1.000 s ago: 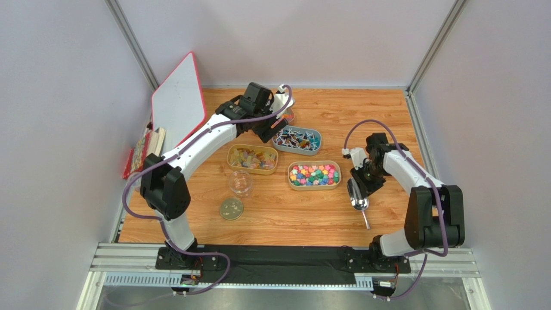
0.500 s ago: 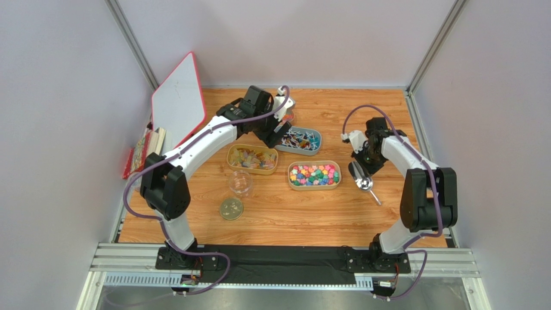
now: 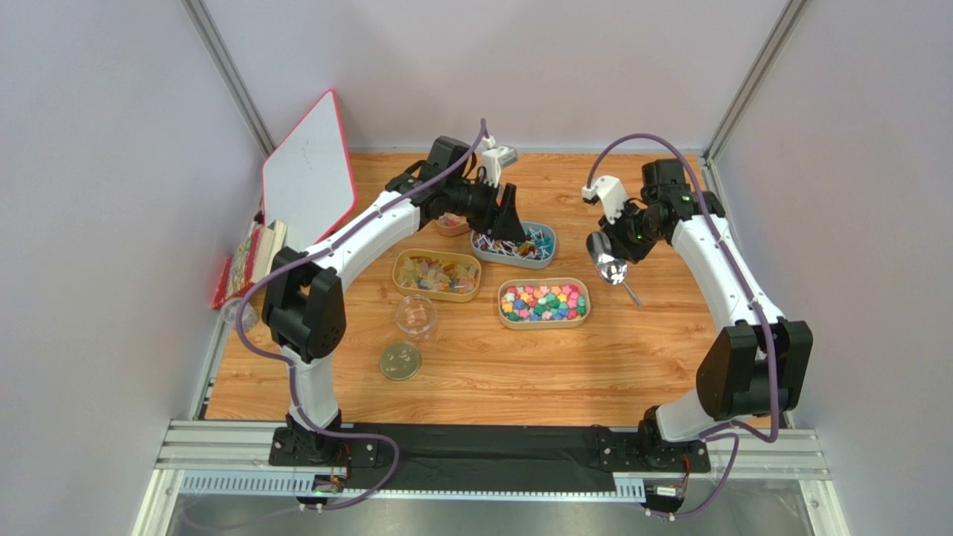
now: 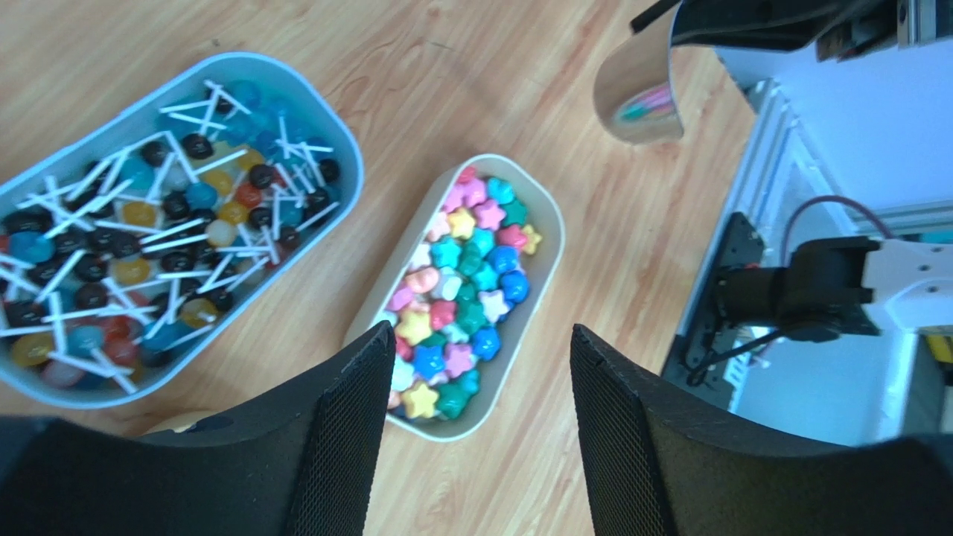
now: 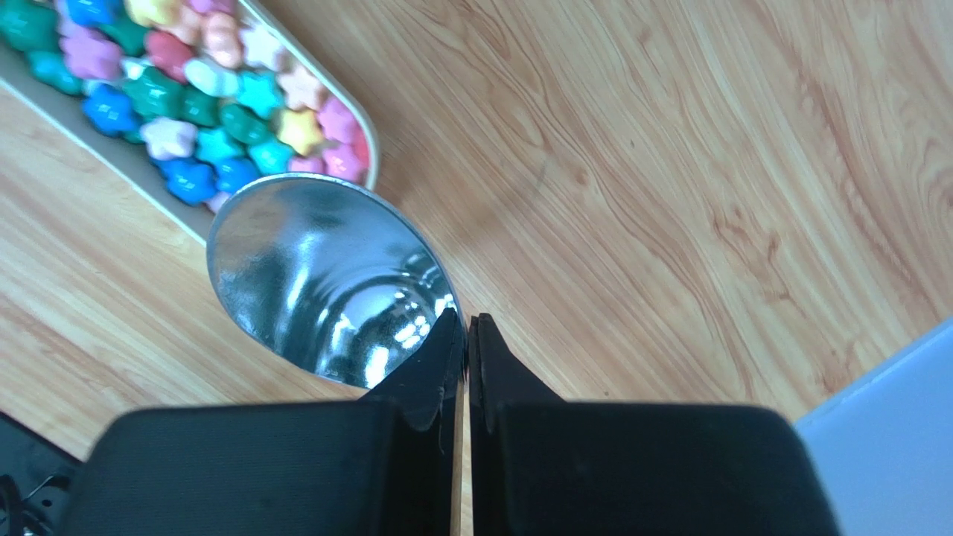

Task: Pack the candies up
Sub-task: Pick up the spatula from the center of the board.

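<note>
Bright star-shaped candies (image 3: pixel 544 302) (image 4: pixel 464 302) (image 5: pixel 190 89) fill a tan oval tray (image 4: pixel 537 324). Golden candies (image 3: pixel 436 275) lie in a second tan tray. Sweets on white sticks (image 3: pixel 515 240) (image 4: pixel 157 235) fill a blue-grey tray. A small dish of reddish candies (image 3: pixel 451 225) sits beside the left arm. My left gripper (image 3: pixel 509 219) (image 4: pixel 481 332) hovers open above the blue-grey tray's edge, with nothing between its fingers. My right gripper (image 3: pixel 622 237) (image 5: pixel 466 318) is shut on the handle of a metal scoop (image 3: pixel 607 252) (image 5: pixel 324 279). The scoop is empty and hangs in the air to the right of the star candies.
A clear round jar (image 3: pixel 416 316) stands in front of the golden tray, its lid (image 3: pixel 399 360) nearer still. A red-edged white board (image 3: pixel 308 173) leans at the back left, with packets (image 3: pixel 246 262) below it. Frame posts and walls close the sides.
The right arm has lifted the scoop off the table at the front right and carried it back and up. The left gripper has swung right over the blue-grey tray and its jaws have narrowed somewhat.
</note>
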Controlling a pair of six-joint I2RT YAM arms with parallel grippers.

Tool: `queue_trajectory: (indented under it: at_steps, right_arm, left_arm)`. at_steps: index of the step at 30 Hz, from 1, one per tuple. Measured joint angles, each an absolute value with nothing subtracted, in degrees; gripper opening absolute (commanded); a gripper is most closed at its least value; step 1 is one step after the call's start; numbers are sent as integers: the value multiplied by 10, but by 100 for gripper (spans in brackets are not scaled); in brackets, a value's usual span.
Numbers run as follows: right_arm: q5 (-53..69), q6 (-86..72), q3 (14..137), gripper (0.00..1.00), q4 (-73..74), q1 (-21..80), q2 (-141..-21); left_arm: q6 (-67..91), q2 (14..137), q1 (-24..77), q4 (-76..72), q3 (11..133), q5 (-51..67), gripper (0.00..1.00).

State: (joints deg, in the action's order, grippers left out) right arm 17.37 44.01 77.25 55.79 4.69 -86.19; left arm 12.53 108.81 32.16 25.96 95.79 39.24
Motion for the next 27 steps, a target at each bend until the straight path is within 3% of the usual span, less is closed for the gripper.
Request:
queue_trajectory:
  at_steps: [27]
  right_arm:
    - [168,443,912,0,596,194,-972]
  left_arm:
    - [165,1115,330,222,980,451,64]
